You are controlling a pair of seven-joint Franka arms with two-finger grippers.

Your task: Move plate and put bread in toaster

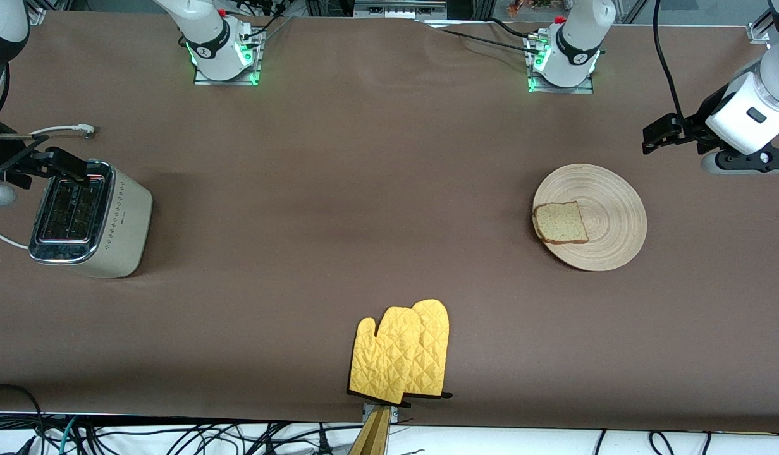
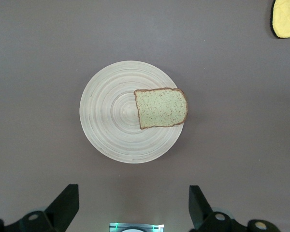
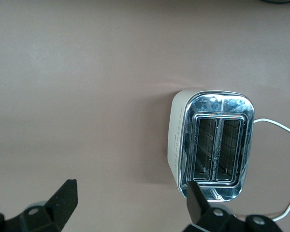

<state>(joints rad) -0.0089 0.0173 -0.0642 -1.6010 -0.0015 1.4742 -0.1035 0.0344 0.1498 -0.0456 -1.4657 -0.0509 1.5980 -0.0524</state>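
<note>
The round tan plate lies on the table toward the left arm's end, also seen in the left wrist view. The square slice of bread rests flat on the plate's rim at the side toward the right arm's end, slightly overhanging. The cream toaster stands at the right arm's end, both slots empty. My left gripper hangs open in the air beside the plate, holding nothing. My right gripper is open above the toaster's end, one finger over its chrome top.
A pair of yellow quilted oven mitts lies at the table edge nearest the front camera. The toaster's white cord trails toward the right arm's base. Brown cloth covers the table.
</note>
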